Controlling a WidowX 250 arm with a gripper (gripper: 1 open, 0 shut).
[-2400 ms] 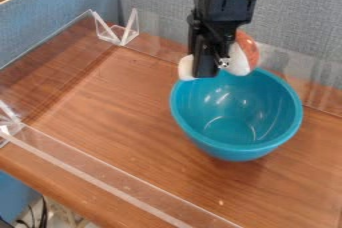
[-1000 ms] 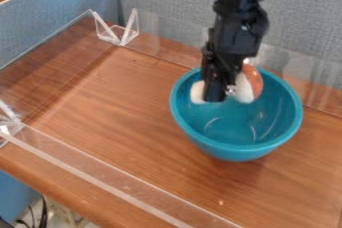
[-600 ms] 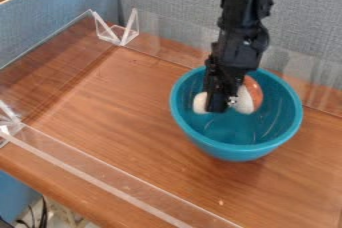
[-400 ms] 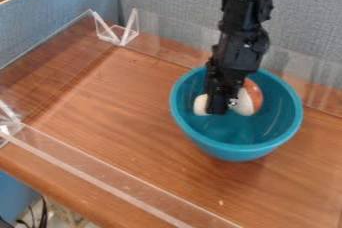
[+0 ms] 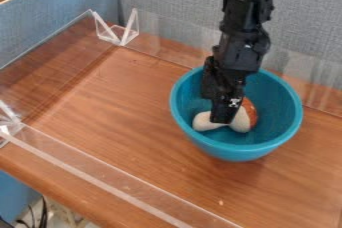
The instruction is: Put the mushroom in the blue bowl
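the glossy round blue bowl [image 5: 267,132] sits on the wood-grain bench [image 5: 107,112]. the mushroom [image 5: 222,118] lies inside it; jaws apart above.

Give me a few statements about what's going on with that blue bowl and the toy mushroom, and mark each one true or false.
1. The mushroom lies inside the blue bowl. True.
2. The bowl stands on a wooden table. True.
3. The fingers are far from the bowl, over the bare table. False: they reach down into the bowl, right above the mushroom.
4. The bowl is tipped on its side. False: it stands upright.
5. A second mushroom lies on the table. False: only the one in the bowl shows.
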